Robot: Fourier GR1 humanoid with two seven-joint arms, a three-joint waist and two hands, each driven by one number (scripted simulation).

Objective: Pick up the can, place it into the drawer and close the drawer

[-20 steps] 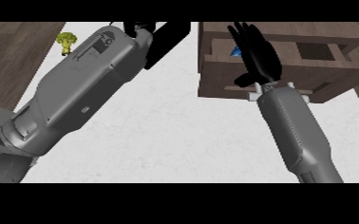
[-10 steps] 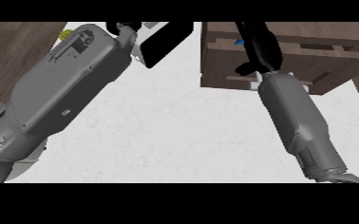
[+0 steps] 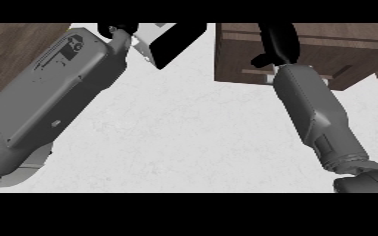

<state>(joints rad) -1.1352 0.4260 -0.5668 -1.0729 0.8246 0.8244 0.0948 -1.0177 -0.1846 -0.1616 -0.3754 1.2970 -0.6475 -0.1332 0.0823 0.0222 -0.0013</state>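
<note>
Right hand [image 3: 276,42] is reaching over the wooden drawer [image 3: 236,55] at the counter's far right edge; only its back and wrist are showing, so I cannot tell how it is set or whether it is carrying anything. Can is not showing anywhere in the head view — possibly hidden under that hand or already down in the drawer, but nothing is confirming either. Grey right forearm [image 3: 314,110] is running back toward the near right corner.

Left hand [image 3: 173,40] is sitting at the far edge, left of the drawer, fingers out of view, their set and any hold unclear, resting. Left forearm [image 3: 63,90] is crossing the white counter [image 3: 192,130] toward the near left corner.

Handling, as judgement only: a can is likely rigid, light, smooth-walled and apt to slip or roll; wrapping fingers and thumb round its mid-body is looking the safest hold. Drawer front is looking rigid enough for a flat push.
</note>
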